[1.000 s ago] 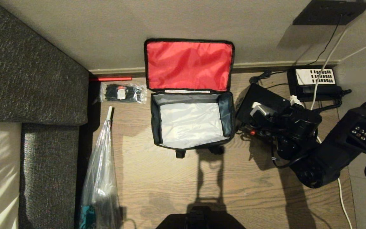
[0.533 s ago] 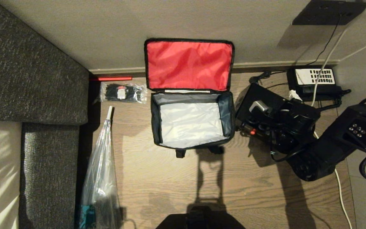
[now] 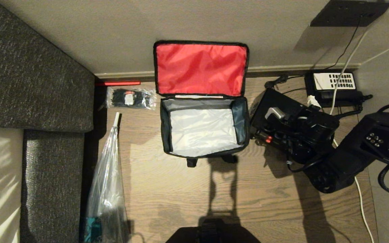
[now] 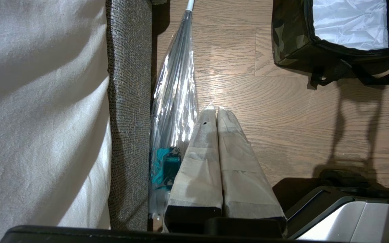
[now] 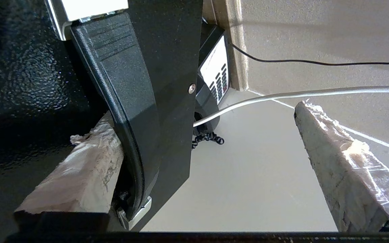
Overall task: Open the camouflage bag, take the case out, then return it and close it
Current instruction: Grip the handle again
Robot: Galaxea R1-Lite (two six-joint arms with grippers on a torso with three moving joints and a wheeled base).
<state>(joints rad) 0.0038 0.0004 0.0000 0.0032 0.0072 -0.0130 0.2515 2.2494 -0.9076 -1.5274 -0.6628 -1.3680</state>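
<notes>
1. Plainly, the camouflage bag [image 3: 204, 130] is a boxy soft rectangle on the wood-grain floor [image 3: 265, 202]. Its lid is flung back against the wall, showing crinkled bright red lining. The inside is crumpled silvery-white foil with dark side walls. Its long axis runs left to right, parallel to the skirting, and black straps trail from its near edge.
2. The case [image 3: 277, 108] is flat, black and slightly glossy with a fine pebbled sheen. It sits just right of the bag, tilted, with its long axis angled away toward the black telephone [image 3: 334, 86].
3. The right gripper [image 5: 211, 155] has its tape-wrapped fingers [image 5: 343, 162] spread wide. The case's curved handle lies against one finger, and the other stands well apart, so nothing is clamped.
4. The right arm reaches in from the right, its wrist bent toward the case.
5. The left gripper [image 4: 216, 111] hangs low beside a clear plastic umbrella [image 4: 176, 94], with its taped fingers pressed together and nothing between them.
</notes>
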